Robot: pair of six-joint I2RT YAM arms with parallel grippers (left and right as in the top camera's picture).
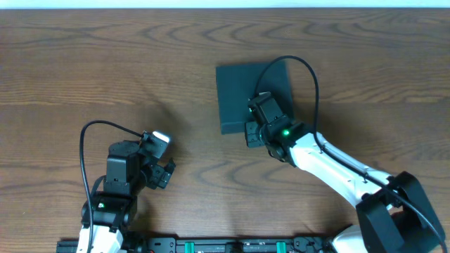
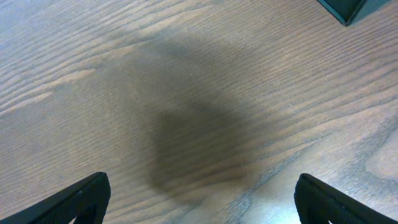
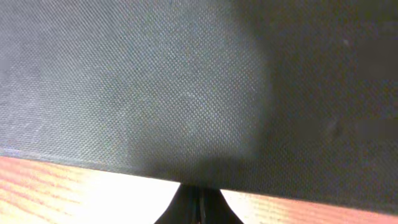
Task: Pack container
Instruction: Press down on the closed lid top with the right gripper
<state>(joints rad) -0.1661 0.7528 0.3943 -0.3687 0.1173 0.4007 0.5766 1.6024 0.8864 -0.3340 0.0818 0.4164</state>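
Note:
The container is a dark teal-black square box lying shut and flat on the table, right of centre. My right gripper is over its near edge. In the right wrist view the box lid fills the frame, and the right gripper is shut, fingers pressed together with their tips against the box's near edge and nothing visible between them. My left gripper hangs open over bare table at the near left, well apart from the box. One box corner shows at the top right of the left wrist view, where the left gripper holds nothing.
The wooden table carries nothing else in view. A black cable loops off the left arm and another cable arcs over the box's right side. The arm bases run along the near edge.

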